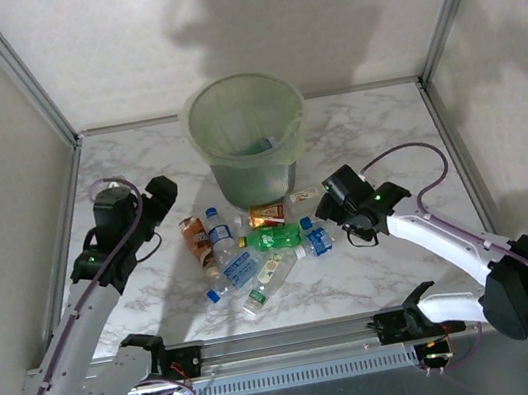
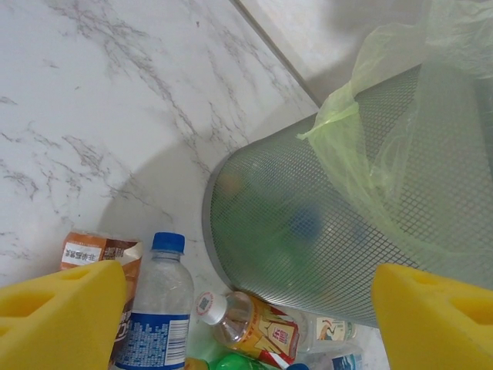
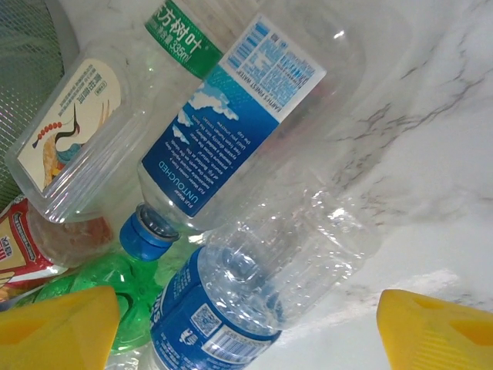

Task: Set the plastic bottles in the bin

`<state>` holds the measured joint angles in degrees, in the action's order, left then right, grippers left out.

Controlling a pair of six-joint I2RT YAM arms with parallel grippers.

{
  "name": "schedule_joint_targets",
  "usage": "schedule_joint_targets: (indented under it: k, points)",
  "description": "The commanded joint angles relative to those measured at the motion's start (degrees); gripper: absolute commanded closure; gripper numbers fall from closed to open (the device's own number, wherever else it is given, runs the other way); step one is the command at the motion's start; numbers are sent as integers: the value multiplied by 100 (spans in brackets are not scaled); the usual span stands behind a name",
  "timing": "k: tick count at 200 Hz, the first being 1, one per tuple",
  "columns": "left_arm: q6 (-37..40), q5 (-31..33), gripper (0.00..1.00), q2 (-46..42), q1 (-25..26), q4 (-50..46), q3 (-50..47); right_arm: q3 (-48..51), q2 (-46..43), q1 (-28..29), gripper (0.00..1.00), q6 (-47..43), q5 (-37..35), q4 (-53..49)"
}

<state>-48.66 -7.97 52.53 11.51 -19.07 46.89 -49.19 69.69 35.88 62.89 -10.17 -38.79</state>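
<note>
At the far middle of the white marbled desk (image 1: 374, 128), a round pale-green bin (image 1: 246, 182), upright, with a fine-meshed translucent wall and a thin green liner bag (image 2: 362, 116) folded loosely over the rim. Dimly visible through the wall, a blue blob (image 2: 306, 223), too blurred to name.

Just near of the bin, outside it, a heap of plastic bottles (image 1: 257, 244) lying on their sides, touching and overlapping. Among them:
- a green bottle (image 1: 273, 238) in the middle
- a brown-labelled bottle (image 1: 195, 239) at the left
- beside that, a clear blue-capped bottle (image 2: 162, 301)
- a white-capped bottle with a red and yellow label (image 2: 250, 324) against the foot of the bin
- at the right, a smooth clear bottle with a blue label (image 3: 231, 131)
- a ribbed, crumpled clear bottle (image 3: 262, 285)
- a squarish clear bottle with a pale picture label (image 3: 73, 131)

Left hand (image 1: 161, 196) raised left of the bin and tilted down toward the heap, with its yellow pads (image 2: 62, 316) wide apart and nothing between them. Right hand (image 1: 331, 206) low at the right edge of the heap and pointed left at it, pads spread wide and gripping nothing.
</note>
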Motion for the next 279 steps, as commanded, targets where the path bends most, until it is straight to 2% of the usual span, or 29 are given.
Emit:
schedule_joint_targets:
  k: [1,118,191,279]
  points:
    - [-21,-135,18,-46,-57,149,-82,170,151,-11,12,281,254,286]
    - [-12,-170,18,29,-52,206,-119,630,809,-11,11,443,577,928]
    - [6,-150,18,45,-55,219,-171,733,1209,-88,17,393,463,1235]
    - [23,-188,18,91,-52,256,-207,1024,1202,-389,25,241,345,1445]
